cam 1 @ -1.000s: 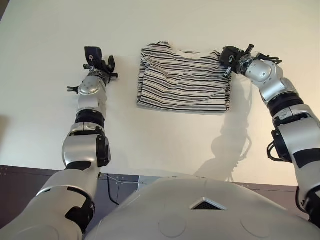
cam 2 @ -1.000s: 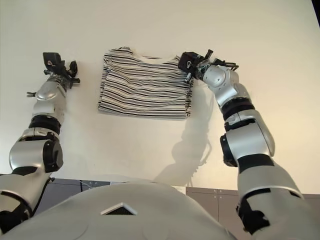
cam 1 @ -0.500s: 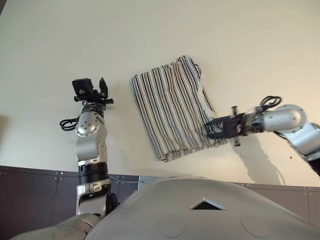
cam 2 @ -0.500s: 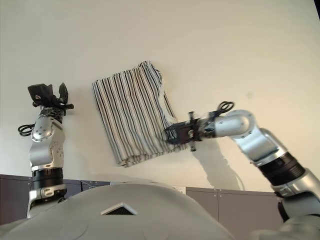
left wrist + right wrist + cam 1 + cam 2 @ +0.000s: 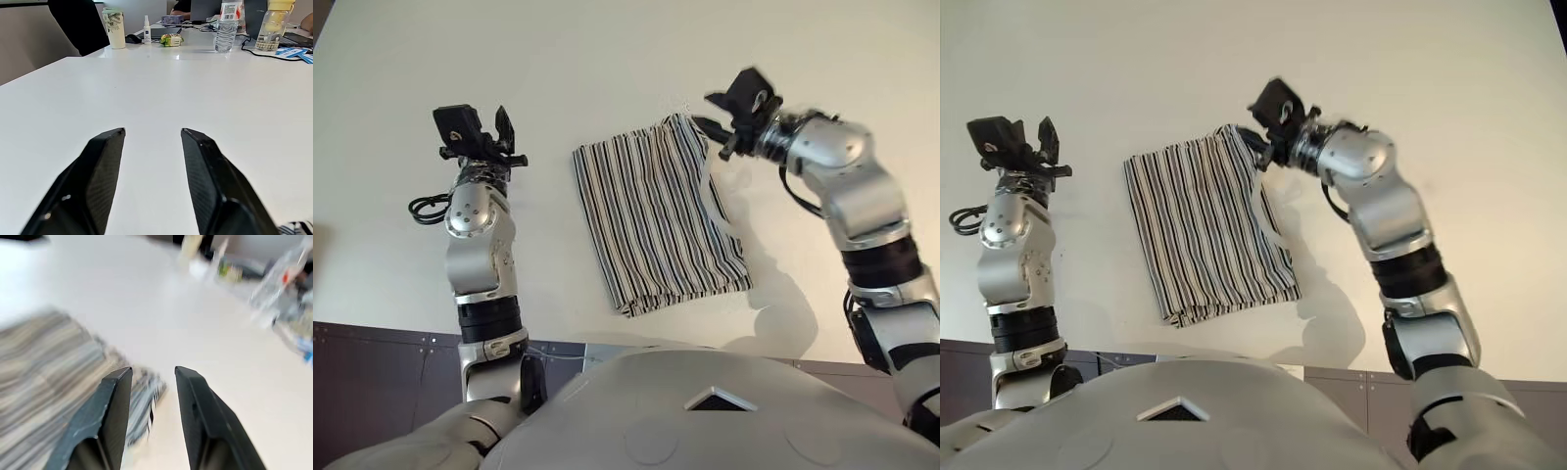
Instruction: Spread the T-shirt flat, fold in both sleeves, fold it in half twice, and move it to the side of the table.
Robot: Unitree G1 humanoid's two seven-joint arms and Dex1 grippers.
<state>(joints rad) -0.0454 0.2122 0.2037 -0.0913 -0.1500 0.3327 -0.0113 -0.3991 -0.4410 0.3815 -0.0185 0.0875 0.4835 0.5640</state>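
The striped T-shirt (image 5: 651,220) lies folded into a compact rectangle on the white table (image 5: 607,49), turned at an angle. Its white collar edge shows along the right side. My right gripper (image 5: 713,129) hovers at the shirt's far right corner. In the right wrist view the gripper (image 5: 152,369) stands open, and the striped cloth (image 5: 44,357) lies just beside and below its fingers with nothing between them. My left gripper (image 5: 499,132) is raised over bare table to the left of the shirt, apart from it. In the left wrist view it (image 5: 152,131) is open and empty.
The table's front edge (image 5: 391,328) runs close to my body. At the far end of the table stand a cup (image 5: 113,28), a water bottle (image 5: 226,24), a small spray bottle (image 5: 147,29) and other desk items. Bare tabletop surrounds the shirt.
The shirt lay square a second ago and has since turned at an angle. My right gripper has gone from its near right edge to its far corner. The left arm has shifted slightly.
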